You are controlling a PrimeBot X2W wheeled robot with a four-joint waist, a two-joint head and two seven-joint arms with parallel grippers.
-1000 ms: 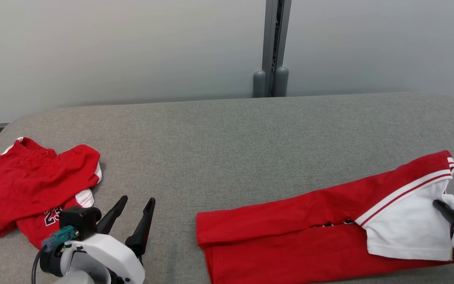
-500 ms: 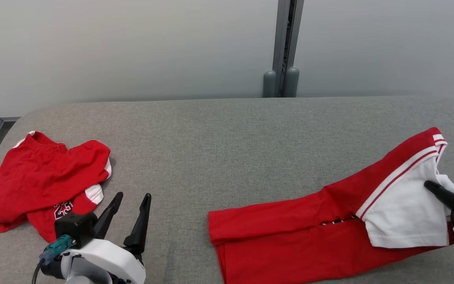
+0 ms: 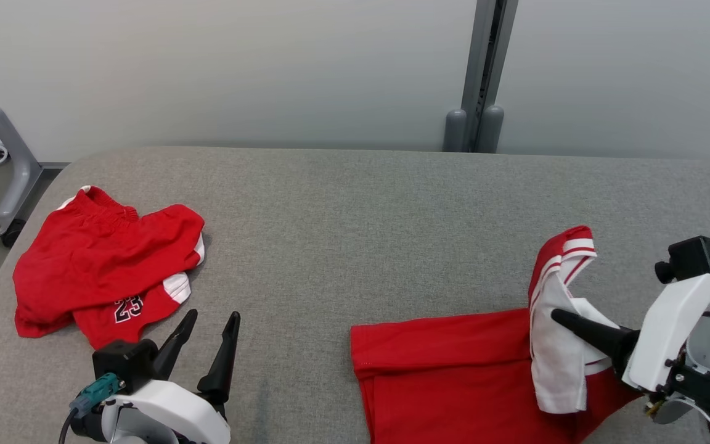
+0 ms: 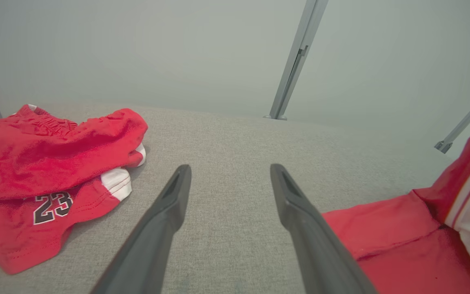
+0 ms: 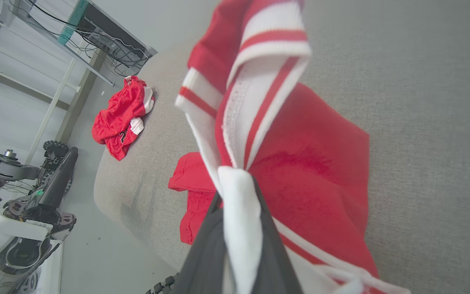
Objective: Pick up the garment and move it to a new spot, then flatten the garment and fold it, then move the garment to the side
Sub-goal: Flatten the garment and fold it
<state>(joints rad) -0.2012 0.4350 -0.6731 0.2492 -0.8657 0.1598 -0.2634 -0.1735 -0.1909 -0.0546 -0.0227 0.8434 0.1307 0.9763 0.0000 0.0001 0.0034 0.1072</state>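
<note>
Right gripper [image 3: 561, 317] clamped on the white striped end of the garment [image 3: 453, 370], near right on the surface [image 3: 342, 234]; left gripper [image 3: 213, 320] jaws apart, near left. Likely a fold: carry that end low and leftward, edges aligned, and release only once it lies flat.

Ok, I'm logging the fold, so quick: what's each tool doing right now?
Left tool: open, holding nothing.
Right tool: shut on the red-and-white jersey, pinching its white sleeve.
</note>
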